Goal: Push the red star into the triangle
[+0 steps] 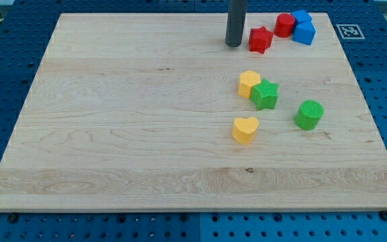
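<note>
The red star (261, 39) lies near the view's top right on the wooden board (113, 121). My tip (233, 44) stands just left of the red star, a small gap between them. To the star's right sit a red cylinder (285, 25) and two blue blocks touching each other: a blue block (302, 17) at the top edge and a blue triangle-like block (305, 33) below it. The red cylinder touches the blue blocks.
A yellow hexagon-like block (248, 83) touches a green star (265, 94) at centre right. A yellow heart (245, 129) lies below them. A green cylinder (309, 114) lies to the right. A marker tag (349, 31) sits off the board's top right corner.
</note>
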Tool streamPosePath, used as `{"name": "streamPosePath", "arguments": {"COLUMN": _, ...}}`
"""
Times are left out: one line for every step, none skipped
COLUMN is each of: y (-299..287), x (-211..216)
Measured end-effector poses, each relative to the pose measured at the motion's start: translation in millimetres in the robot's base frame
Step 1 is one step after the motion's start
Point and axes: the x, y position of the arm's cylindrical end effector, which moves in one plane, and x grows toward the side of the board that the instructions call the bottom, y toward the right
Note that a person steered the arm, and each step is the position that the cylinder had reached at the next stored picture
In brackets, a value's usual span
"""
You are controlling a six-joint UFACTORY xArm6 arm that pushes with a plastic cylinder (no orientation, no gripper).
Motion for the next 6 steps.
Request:
{"name": "streamPosePath", "arguments": {"y": 17, "x": 0}}
{"name": "streamPosePath", "arguments": {"y": 37, "x": 0}}
{"name": "streamPosePath", "arguments": {"y": 59, "x": 0}}
{"name": "streamPosePath", "arguments": {"y": 81, "x": 0}}
{"name": "streamPosePath", "arguments": {"y": 103, "x": 0}}
{"name": "streamPosePath", "arguments": {"y": 115, "x": 2}}
